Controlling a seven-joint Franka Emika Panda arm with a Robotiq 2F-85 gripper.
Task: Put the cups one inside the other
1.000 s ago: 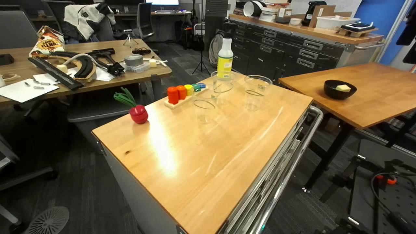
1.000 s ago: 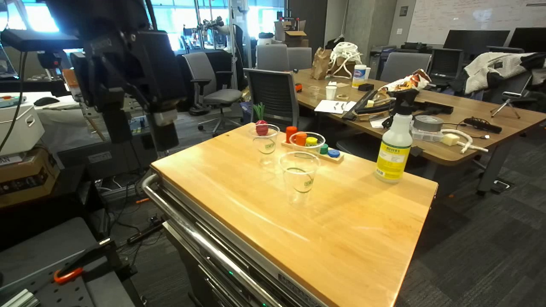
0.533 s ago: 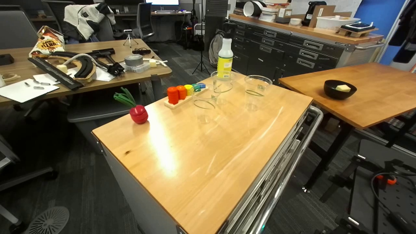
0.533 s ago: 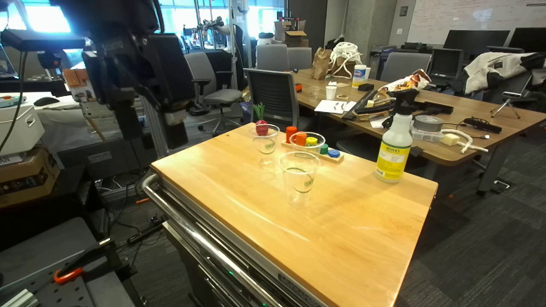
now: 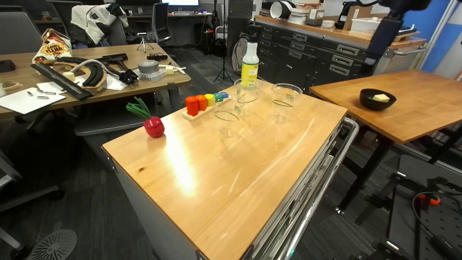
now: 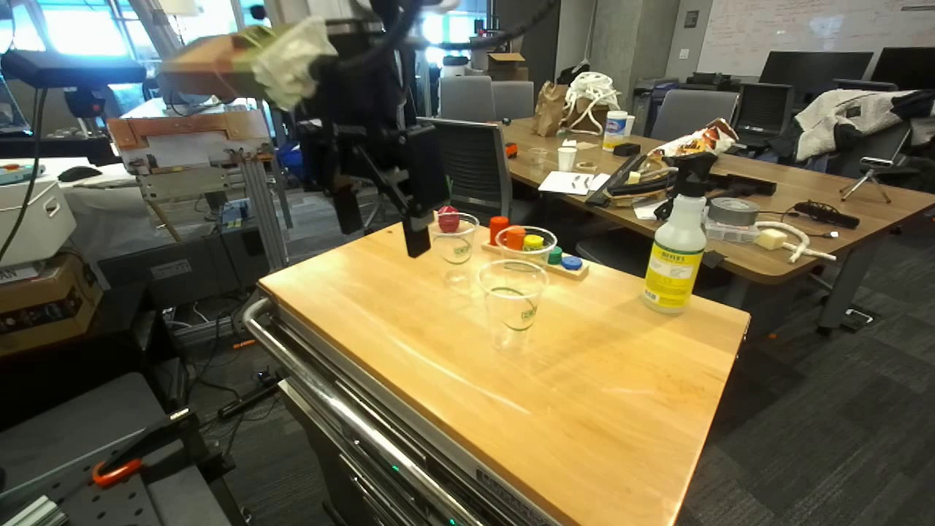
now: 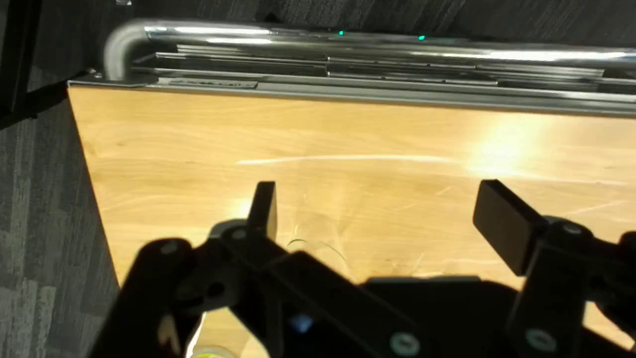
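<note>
Three clear plastic cups stand upright and apart on the wooden cart top. In an exterior view they are the front cup (image 5: 227, 121), the back cup (image 5: 247, 95) and the cup nearest the rail (image 5: 286, 104). They also show in an exterior view as a far cup (image 6: 454, 252), a middle cup (image 6: 526, 256) and a near cup (image 6: 513, 307). My gripper (image 6: 383, 228) is open and empty, in the air above the cart's rail side. In the wrist view the gripper (image 7: 380, 209) has wide-apart jaws; one cup (image 7: 315, 236) shows low between them, partly hidden by the gripper.
A yellow-green bottle (image 6: 673, 270) stands behind the cups. A toy rack with coloured pegs (image 5: 205, 110) and a red toy radish (image 5: 154, 126) are also on the cart. A metal rail (image 7: 377, 42) runs along one edge. Another table holds a black bowl (image 5: 377, 100).
My gripper has moved from the upper left toward the cart top and cups; a black finger now shows at the upper right of an exterior view. The cups have not moved.
</note>
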